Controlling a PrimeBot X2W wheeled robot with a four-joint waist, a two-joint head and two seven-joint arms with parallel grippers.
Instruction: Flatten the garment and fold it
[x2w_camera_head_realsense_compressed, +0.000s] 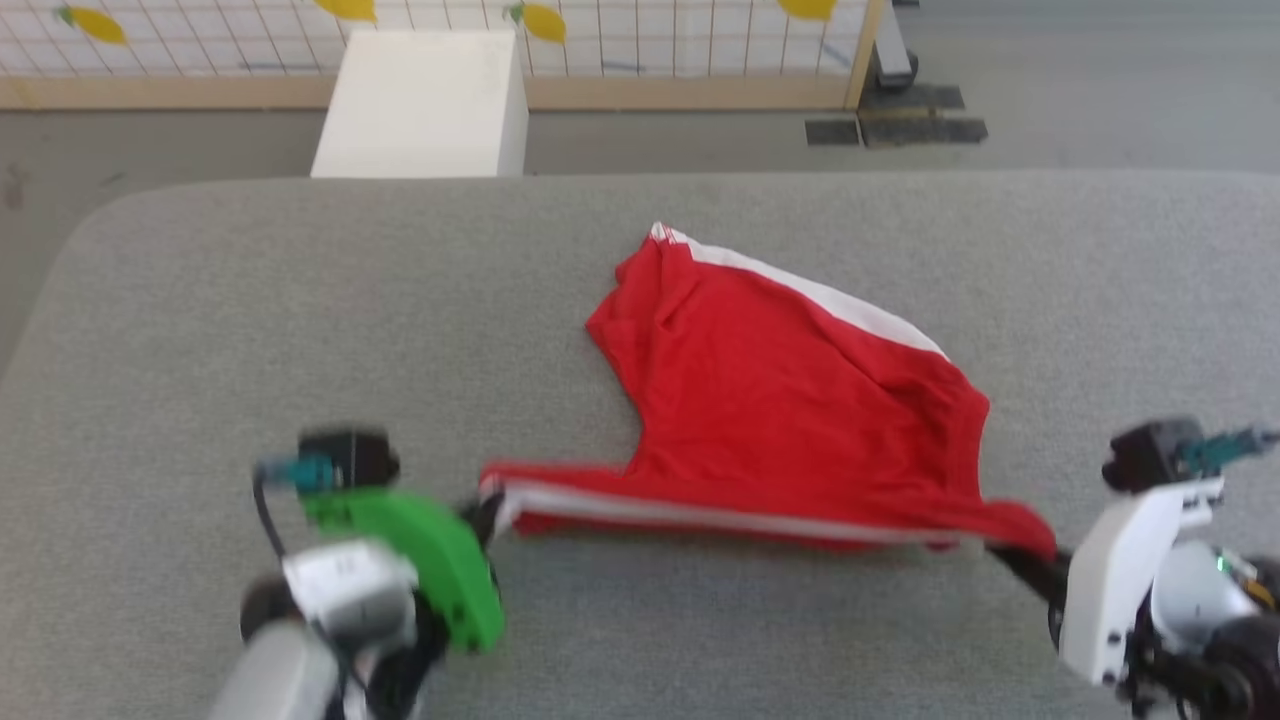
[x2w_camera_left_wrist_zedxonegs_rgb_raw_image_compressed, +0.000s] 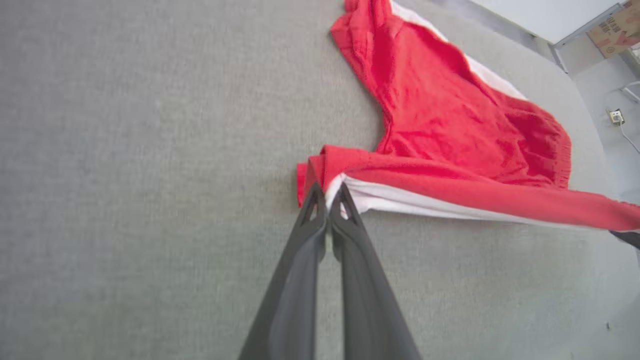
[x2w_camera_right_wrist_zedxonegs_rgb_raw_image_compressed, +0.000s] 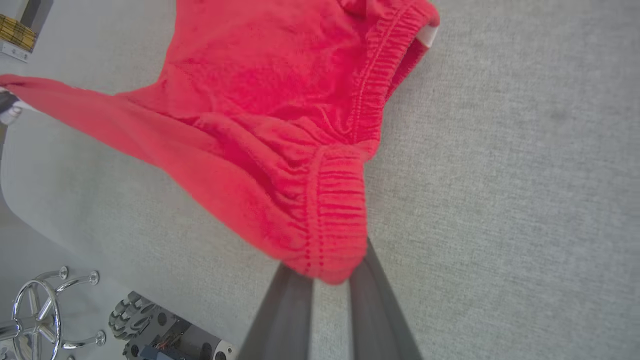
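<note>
bright red thin-fabric shorts (x2w_camera_head_realsense_compressed: 780, 400) w/ white side stripes are seen on a grey fabric-covered bench (x2w_camera_head_realsense_compressed: 200, 330), right of centre in the head view. the far leg is spread on the bench w/ a white stripe along its far-right edge. the near edge is pulled into a taut, narrow band btwn the two arms, w/ a white stripe running along it. whether that band is touching the bench cannot be told.

the left arm is reached in from the lower left, wrist turned inward under a green plastic cover (x2w_camera_head_realsense_compressed: 430, 560), so the left fingers (x2w_camera_head_realsense_compressed: 483, 515) are pointed toward the robot's right. in the left wrist view the left fingers (x2w_camera_left_wrist_zedxonegs_rgb_raw_image_compressed: 300, 250) are seen closed tip to tip, w/ a hem corner of the shorts (x2w_camera_left_wrist_zedxonegs_rgb_raw_image_compressed: 450, 125) pinched there, red and white layers bunched.

the right arm is brought in from the lower right under a white wrist housing (x2w_camera_head_realsense_compressed: 1120, 580), w/ the right fingers (x2w_camera_head_realsense_compressed: 1025, 570) pointed toward the left arm. in the right wrist view the right fingers (x2w_camera_right_wrist_zedxonegs_rgb_raw_image_compressed: 290, 310) are held narrow, w/ the elastic waistband of the shorts (x2w_camera_right_wrist_zedxonegs_rgb_raw_image_compressed: 260, 100) gripped at the tips. the tips themselves are hidden by gathered fabric.

beyond the bench, a white rectangular box (x2w_camera_head_realsense_compressed: 420, 105) is stood on the grey floor (x2w_camera_head_realsense_compressed: 1100, 100) before a wood-framed wire grid panel (x2w_camera_head_realsense_compressed: 250, 40) w/ yellow shapes.
</note>
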